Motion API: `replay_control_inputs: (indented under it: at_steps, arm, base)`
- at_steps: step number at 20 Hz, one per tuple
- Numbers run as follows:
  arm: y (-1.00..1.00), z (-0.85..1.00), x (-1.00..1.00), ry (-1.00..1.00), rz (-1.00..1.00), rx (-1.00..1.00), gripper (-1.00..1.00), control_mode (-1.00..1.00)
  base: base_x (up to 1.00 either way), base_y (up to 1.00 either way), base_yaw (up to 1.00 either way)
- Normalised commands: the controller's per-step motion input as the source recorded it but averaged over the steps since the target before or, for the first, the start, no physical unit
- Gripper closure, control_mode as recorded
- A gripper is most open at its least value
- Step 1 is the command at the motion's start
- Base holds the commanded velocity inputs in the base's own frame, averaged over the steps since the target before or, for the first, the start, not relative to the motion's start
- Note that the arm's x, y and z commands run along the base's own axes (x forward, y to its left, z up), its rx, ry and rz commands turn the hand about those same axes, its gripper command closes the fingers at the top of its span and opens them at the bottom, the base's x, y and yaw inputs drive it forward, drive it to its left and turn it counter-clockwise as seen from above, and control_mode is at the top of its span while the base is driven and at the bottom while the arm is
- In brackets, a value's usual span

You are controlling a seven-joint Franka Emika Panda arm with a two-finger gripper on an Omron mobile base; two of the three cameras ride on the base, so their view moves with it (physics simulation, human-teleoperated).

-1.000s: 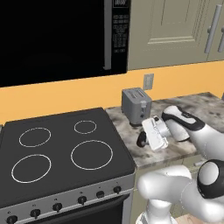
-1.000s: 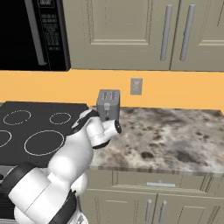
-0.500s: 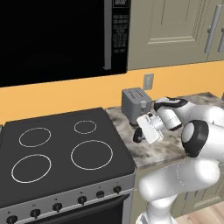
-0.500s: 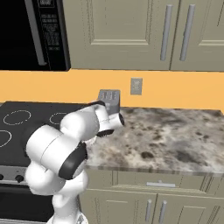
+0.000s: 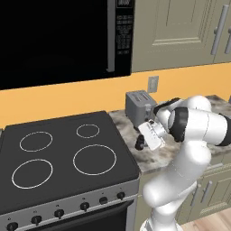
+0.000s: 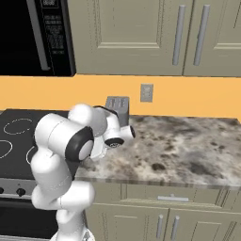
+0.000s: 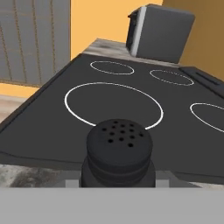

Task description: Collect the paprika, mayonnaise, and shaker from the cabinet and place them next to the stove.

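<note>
The two-finger gripper [image 5: 140,143] is clenched on the small all-black bottle-shaped shaker [image 7: 118,153]. It holds it low over the speckled stone counter [image 5: 149,158], just beside the black glass stove [image 5: 63,158], evidently to set it down there.

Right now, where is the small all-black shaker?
The small all-black shaker sits in the shut tool, low over the speckled stone counter, just right of the black glass stove and in front of the grey toaster.
</note>
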Motion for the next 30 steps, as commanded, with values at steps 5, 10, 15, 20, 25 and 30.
replay_control_inputs:
  at_steps: [5, 10, 15, 20, 25, 30]
  arm:
    - [0.14, -0.28, 0.08, 0.0, 0.0, 0.0, 1.0, -1.0]
    - [0.03, -0.03, 0.13, 0.0, 0.0, -0.03, 1.0, -1.0]
    - [0.07, -0.01, 0.12, 0.02, 0.0, -0.1, 1.0, -1.0]
    - [0.05, -0.13, 0.01, 0.01, 0.0, -0.05, -1.0, -1.0]
    - [0.0, 0.0, 0.0, 0.0, 0.0, 0.0, -1.0, -1.0]
    - [-0.02, 0.18, -0.08, 0.0, 0.0, 0.0, -1.0, -1.0]
  base:
    - [0.0, 0.0, 0.0]
    - [0.0, 0.0, 0.0]
    - [0.0, 0.0, 0.0]
    - [0.0, 0.0, 0.0]
    - [0.0, 0.0, 0.0]
    - [0.0, 0.0, 0.0]
